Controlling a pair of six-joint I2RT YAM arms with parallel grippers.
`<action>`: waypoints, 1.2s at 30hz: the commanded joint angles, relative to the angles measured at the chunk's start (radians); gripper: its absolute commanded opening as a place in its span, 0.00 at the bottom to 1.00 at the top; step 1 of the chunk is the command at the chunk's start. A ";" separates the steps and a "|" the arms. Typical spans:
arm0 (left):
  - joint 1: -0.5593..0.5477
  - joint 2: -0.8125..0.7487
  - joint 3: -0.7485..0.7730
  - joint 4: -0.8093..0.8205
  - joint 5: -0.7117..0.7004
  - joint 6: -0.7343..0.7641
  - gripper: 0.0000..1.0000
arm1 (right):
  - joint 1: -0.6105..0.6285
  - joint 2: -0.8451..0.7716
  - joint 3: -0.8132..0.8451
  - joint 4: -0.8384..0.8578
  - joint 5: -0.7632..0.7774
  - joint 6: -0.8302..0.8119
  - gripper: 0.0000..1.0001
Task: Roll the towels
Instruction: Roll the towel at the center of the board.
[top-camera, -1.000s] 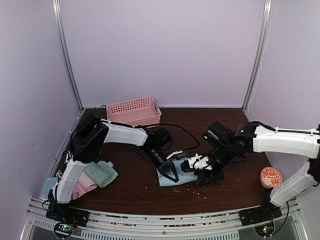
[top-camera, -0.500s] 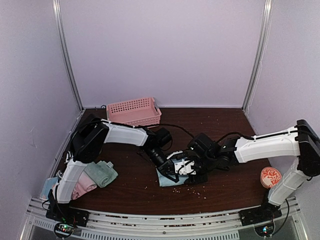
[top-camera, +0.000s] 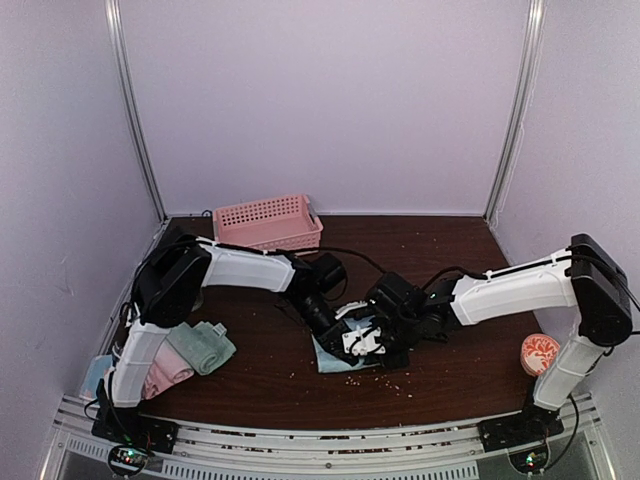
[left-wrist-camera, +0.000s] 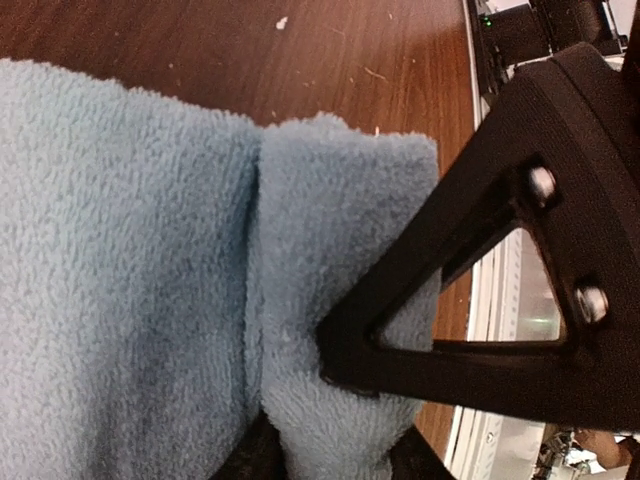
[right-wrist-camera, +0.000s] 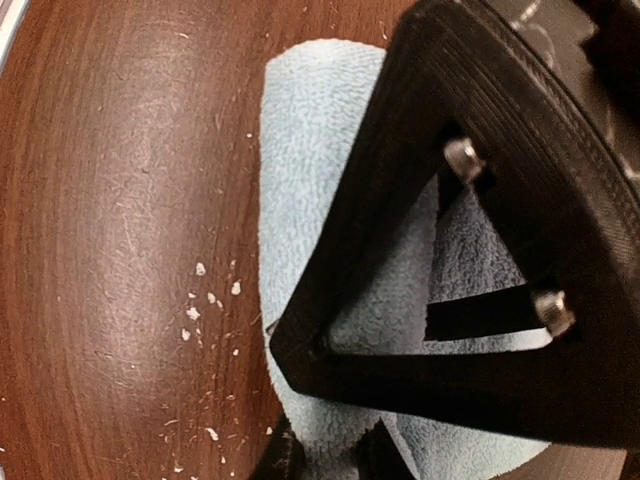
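Lilac walls all round, plus a dark brown wooden bench (top-camera: 470, 250) dusted with pale crumbs (right-wrist-camera: 200, 300). We're mid-roll on the small light blue cloth towel (top-camera: 328, 360), lying well in front of the pink perforated plastic basket (top-camera: 267, 222). Right hand (right-wrist-camera: 305, 410) looks clenched on its edge. The left hand (left-wrist-camera: 330, 415) has a fold between its fingers, but we can't tell if it's gripping. Next, we reckon, that fold wants turning over evenly, no slack.

Soft, even light; mild sheen on the dark table (right-wrist-camera: 110, 200); light blue towel (left-wrist-camera: 120, 250) pile crisp close-up.
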 joint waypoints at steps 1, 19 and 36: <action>0.030 -0.085 -0.094 0.114 -0.256 -0.021 0.38 | 0.001 0.059 0.037 -0.146 -0.141 -0.012 0.10; 0.109 -0.701 -0.596 0.645 -0.676 -0.214 0.48 | -0.157 0.460 0.499 -0.704 -0.504 -0.085 0.11; -0.303 -0.666 -0.641 0.575 -0.991 0.260 0.52 | -0.251 0.845 0.841 -0.979 -0.557 0.001 0.11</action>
